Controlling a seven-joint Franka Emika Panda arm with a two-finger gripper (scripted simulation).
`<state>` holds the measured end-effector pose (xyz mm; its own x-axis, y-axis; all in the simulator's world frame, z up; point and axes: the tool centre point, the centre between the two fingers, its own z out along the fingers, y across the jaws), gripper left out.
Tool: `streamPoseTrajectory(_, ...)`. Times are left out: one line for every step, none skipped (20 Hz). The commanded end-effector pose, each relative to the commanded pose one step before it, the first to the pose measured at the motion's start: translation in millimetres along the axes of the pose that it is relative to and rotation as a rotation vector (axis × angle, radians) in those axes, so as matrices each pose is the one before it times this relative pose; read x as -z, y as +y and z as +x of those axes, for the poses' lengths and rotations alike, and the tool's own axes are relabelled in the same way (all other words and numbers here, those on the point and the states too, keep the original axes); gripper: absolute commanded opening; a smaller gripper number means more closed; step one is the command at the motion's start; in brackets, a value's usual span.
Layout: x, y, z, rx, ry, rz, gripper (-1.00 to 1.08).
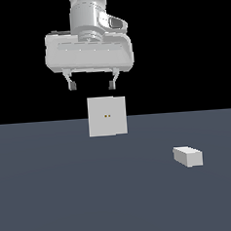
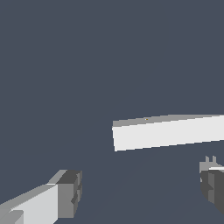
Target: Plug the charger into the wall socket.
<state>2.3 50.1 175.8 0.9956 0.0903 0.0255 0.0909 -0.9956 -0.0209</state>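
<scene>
Hanging spread and empty, the tool (image 1: 92, 85) sits high above the wall socket (image 1: 107, 116), which stands upright on the surface (image 1: 54, 190). To the exterior view's right and nearer that camera lies the charger (image 1: 187, 156), well apart from both, its long axis slanted across the surface.

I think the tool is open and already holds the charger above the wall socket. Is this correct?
Not quite: the open tool holds nothing. The exterior view shows the charger lying on the floor, toward that view's right of the wall socket; the tool does hang above the socket.
</scene>
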Motion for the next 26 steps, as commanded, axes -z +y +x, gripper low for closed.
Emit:
streamPoseTrajectory(0.00,0.01,0.00,0.00000,0.00000,0.00000,1.00)
streamPoseTrajectory(-0.23,0.14,-0.03,0.00000,0.00000,0.00000,1.00)
streamPoseTrajectory(0.04,0.31,-0.28,0.00013,0.00119,-0.00008,1.00)
streamPoseTrajectory(-0.30,0.59,-0.37,0.00013,0.00137,-0.00007,1.00)
streamPoseTrajectory(-0.42,0.83,-0.52,0.00019,0.00194,-0.00010,1.00)
streamPoseTrajectory(-0.55,1.06,-0.67,0.00024,0.00248,-0.00013,1.00)
streamPoseTrajectory(-0.60,1.29,-0.83,0.00030,0.00315,-0.00017,1.00)
streamPoseTrajectory(-0.77,1.54,-0.97,0.00035,0.00363,-0.00019,1.00)
streamPoseTrajectory(-0.86,1.77,-1.12,0.00040,0.00423,-0.00023,1.00)
streamPoseTrajectory(-0.98,2.01,-1.27,0.00046,0.00480,-0.00026,1.00)
streamPoseTrajectory(-1.10,2.25,-1.42,0.00051,0.00536,-0.00030,1.00)
streamPoseTrajectory(-1.22,2.50,-1.57,0.00057,0.00594,-0.00033,1.00)
streamPoseTrajectory(-1.36,2.74,-1.72,0.00061,0.00648,-0.00037,1.00)
streamPoseTrajectory(-1.43,2.98,-1.88,0.00068,0.00713,-0.00041,1.00)
streamPoseTrajectory(-1.59,3.23,-2.02,0.00072,0.00764,-0.00044,1.00)
streamPoseTrajectory(-1.69,3.47,-2.17,0.00078,0.00825,-0.00049,1.00)
streamPoseTrajectory(-1.81,3.72,-2.32,0.00083,0.00884,-0.00054,1.00)
streamPoseTrajectory(-1.94,3.97,-2.46,0.00088,0.00941,-0.00059,1.00)
streamPoseTrajectory(-2.07,4.22,-2.61,0.00093,0.00999,-0.00064,1.00)
streamPoseTrajectory(-2.19,4.48,-2.76,0.00098,0.01059,-0.00069,1.00)
streamPoseTrajectory(-2.31,4.70,-2.89,0.00102,0.01111,-0.00075,1.00)
streamPoseTrajectory(-2.33,4.76,-2.91,0.00103,0.01123,-0.00078,1.00)
streamPoseTrajectory(-2.35,4.78,-2.91,0.00102,0.01125,-0.00080,1.00)
streamPoseTrajectory(-2.36,4.80,-2.91,0.00102,0.01127,-0.00082,1.00)
streamPoseTrajectory(-2.38,4.82,-2.91,0.00102,0.01129,-0.00083,1.00)
streamPoseTrajectory(-2.39,4.84,-2.91,0.00102,0.01133,-0.00084,1.00)
